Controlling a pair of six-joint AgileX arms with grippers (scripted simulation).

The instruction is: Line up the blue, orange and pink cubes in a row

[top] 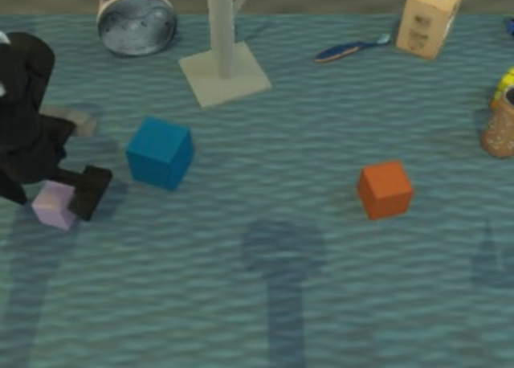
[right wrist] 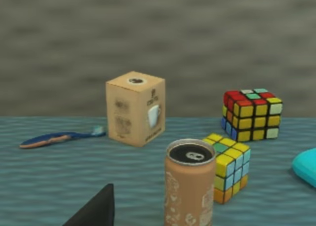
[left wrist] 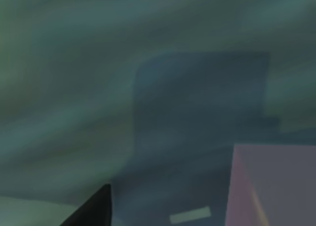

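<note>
A: Starting at the far left, where is the left gripper (top: 64, 198)?

B: The left arm reaches in from the table's left edge and its gripper is down at the pink cube (top: 55, 205). One dark finger (top: 91, 191) lies against the cube's right side. The other finger is hidden under the arm, so whether the cube is actually clamped cannot be told. In the left wrist view the pink cube (left wrist: 271, 186) fills one corner, very close, with a dark fingertip (left wrist: 94, 211) apart from it over the teal table (left wrist: 148, 63).

A: And next to the right of that gripper?

B: The blue cube (top: 160, 152) sits near it, to its right and a little farther back, turned at a slight angle and touching nothing. Behind that, at the back edge, lies a round twin-bell alarm clock, and right of it a white stand (top: 224, 69) with a square base.

A: The orange one?

B: The orange cube (top: 385, 190) rests well apart from the gripper, over on the right half of the table (top: 265, 304), alone.

A: What is at the far right?

B: A toothbrush (top: 350, 50) and a tan carton (top: 430, 18) at the back right, and a brown can (top: 499, 127) at the right edge. The right wrist view shows two puzzle cubes (right wrist: 253, 114) by that can (right wrist: 190, 184). Of the right gripper only one dark fingertip (right wrist: 94, 211) shows, so its opening cannot be told.
</note>
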